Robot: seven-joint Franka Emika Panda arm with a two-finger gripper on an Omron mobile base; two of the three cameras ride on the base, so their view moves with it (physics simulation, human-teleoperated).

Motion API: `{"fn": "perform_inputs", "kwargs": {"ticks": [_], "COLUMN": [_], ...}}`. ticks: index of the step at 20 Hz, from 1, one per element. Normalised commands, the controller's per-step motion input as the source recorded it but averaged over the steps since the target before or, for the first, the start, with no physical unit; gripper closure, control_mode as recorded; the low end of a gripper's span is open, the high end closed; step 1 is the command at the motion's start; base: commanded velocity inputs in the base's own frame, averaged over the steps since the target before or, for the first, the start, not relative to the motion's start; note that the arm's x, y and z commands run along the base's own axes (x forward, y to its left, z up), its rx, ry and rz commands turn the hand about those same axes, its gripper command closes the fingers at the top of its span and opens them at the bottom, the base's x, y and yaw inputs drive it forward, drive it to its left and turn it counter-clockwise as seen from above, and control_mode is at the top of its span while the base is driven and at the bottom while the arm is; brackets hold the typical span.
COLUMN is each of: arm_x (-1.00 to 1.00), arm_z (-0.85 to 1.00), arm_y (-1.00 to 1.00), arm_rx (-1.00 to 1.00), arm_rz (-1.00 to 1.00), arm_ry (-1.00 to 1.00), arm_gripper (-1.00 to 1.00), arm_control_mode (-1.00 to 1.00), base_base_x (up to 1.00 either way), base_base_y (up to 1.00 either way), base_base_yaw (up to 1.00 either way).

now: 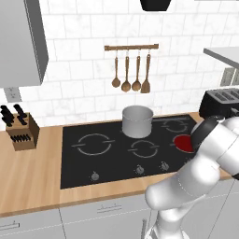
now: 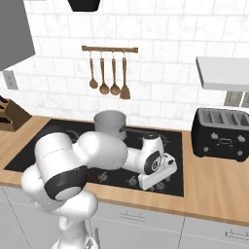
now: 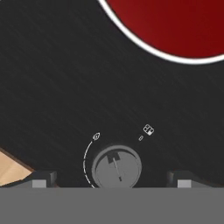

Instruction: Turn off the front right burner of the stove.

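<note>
- In my hand view the knob [image 3: 116,166] sits at 6 o'clock, low in the picture, with its pointer line running roughly from 12 toward 6.
- My gripper [image 3: 109,178] has its two fingertips [image 3: 43,178] set wide apart, one on either side of the knob and not touching it.
- The burner [image 3: 175,24] glows solid red at about 1 o'clock from the knob, ringed in white.
- From the left base camera, the burner [image 1: 183,142] lies at the front right of the stove [image 1: 93,158], partly hidden by my arm.
- A steel pot [image 1: 137,121] stands at 10 o'clock from the burner.
- The knife block [image 1: 21,130] rests on the wooden counter [image 1: 28,182] at 9 o'clock from the stove.
- From the right base camera, a black toaster [image 2: 221,133] sits at 3 o'clock.
</note>
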Motion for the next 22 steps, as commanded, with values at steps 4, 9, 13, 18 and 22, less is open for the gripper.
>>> {"fn": "perform_inputs", "kwargs": {"ticks": [4, 9, 13, 18, 22], "arm_x": [0.06, 0.03, 0.13, 0.04, 0.0], "arm_z": [-0.14, -0.08, 0.0, -0.03, -0.01], "arm_y": [-0.05, -0.01, 0.0, 0.0, 0.0], "arm_rx": [0.0, 0.0, 0.0, 0.0, 0.0], "arm_rz": [0.05, 0.02, 0.0, 0.0, 0.0], "arm_ry": [0.0, 0.0, 0.0, 0.0, 0.01], "arm_gripper": [-1.0, -1.0, -1.0, 1.0, 1.0], "arm_control_mode": [-1.0, -1.0, -1.0, -1.0, -1.0], "base_base_x": [0.0, 0.0, 0.0, 0.0, 0.0], "base_base_y": [0.0, 0.0, 0.0, 0.0, 0.0], "base_base_yaw": [0.0, 0.0, 0.0, 0.0, 0.0]}}
